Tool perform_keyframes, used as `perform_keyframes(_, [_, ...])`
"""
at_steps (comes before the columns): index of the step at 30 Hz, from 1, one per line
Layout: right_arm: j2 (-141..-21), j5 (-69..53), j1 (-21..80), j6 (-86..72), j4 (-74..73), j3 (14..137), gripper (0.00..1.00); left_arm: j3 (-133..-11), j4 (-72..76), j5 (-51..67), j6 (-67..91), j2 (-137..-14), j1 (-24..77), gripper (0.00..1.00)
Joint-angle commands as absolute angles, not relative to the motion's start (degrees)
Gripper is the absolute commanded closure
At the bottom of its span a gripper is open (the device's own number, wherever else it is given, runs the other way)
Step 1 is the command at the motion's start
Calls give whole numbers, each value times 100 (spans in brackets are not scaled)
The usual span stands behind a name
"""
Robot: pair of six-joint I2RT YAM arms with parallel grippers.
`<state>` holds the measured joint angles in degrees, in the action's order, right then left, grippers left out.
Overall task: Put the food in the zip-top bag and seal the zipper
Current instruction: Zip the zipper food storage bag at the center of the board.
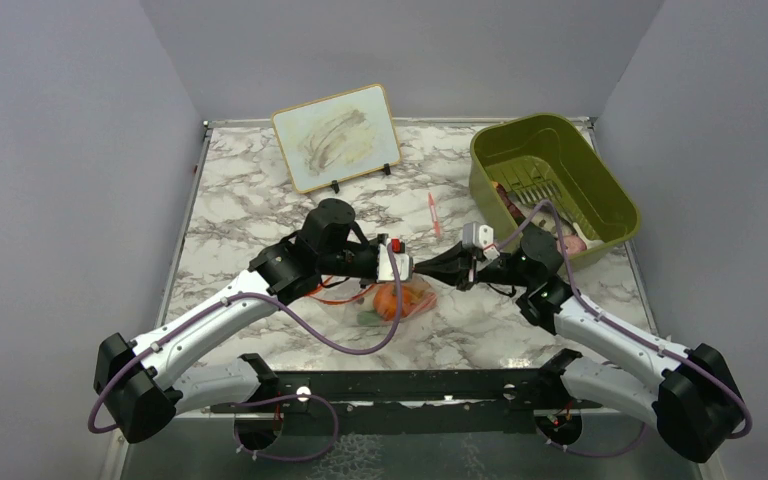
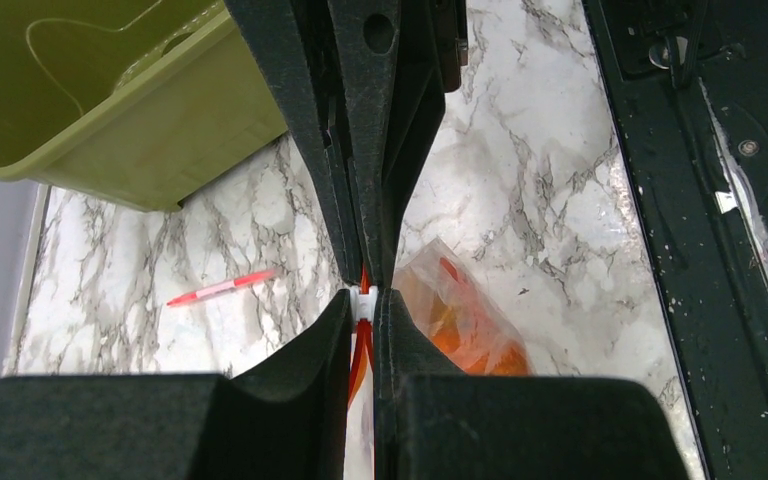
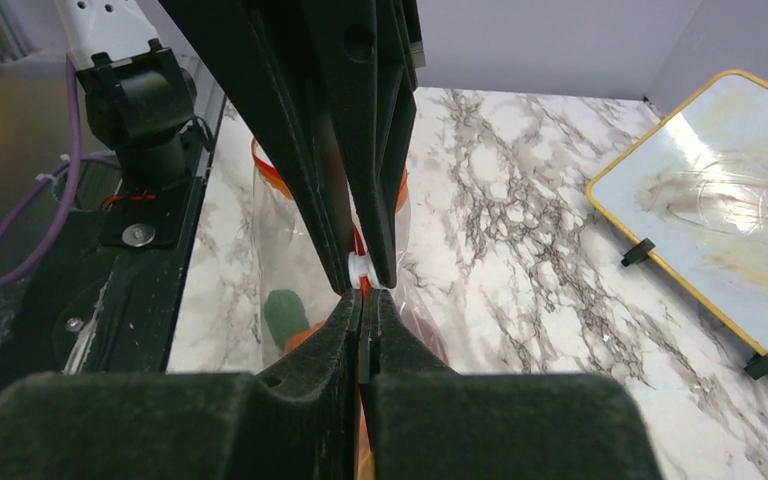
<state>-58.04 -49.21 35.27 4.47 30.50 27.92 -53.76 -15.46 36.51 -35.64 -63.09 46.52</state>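
The clear zip-top bag (image 1: 412, 305) lies on the marble between the arms and holds the food: an orange piece (image 1: 390, 300) and a green bit (image 1: 368, 317). In the right wrist view the bag (image 3: 280, 250) shows a green piece (image 3: 282, 315) and a dark purple piece (image 3: 428, 338). My left gripper (image 1: 416, 268) is shut on the white slider of the red-orange zipper (image 2: 362, 302). My right gripper (image 1: 430, 270) meets it tip to tip and is shut on the zipper strip (image 3: 361, 290). The bag's mouth hangs lifted between both grippers.
An olive-green bin (image 1: 600, 190) stands at the back right with a few items inside; it also shows in the left wrist view (image 2: 110, 100). A framed whiteboard (image 1: 338, 135) leans at the back. A thin red-pink stick (image 1: 433, 213) lies near the bin.
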Motion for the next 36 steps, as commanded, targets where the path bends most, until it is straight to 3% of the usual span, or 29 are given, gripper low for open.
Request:
perform_keyframes(1, [-5490,-4252,3599,222,3857,2472,99,-5324,-1573,3575,-3516,-6245,4698,100])
perform_keyframes(25, [-4800,-3754,3603,98,3537,2088,99,-5118,-2082,3050,-3643,-5811,4619,100])
perform_keyframes(30, [-4798,-4223,3603,403,3441,2150,99,-5131,-2162,3168,-3685,-5713,4610,100])
perform_keyframes(31, [-4868,-4466,3604,476,3409,2201,97,-5141,-2159,3238,-3702,-5727,4614,100])
perform_keyframes(33, [-4995,-4777,3604,555,3317,2292,72,-5171,-2142,3344,-3732,-5769,4614,100])
perform_keyframes(36, [-5144,-4893,3604,645,3241,2397,66,-5189,-2044,3488,-3761,-5797,4612,100])
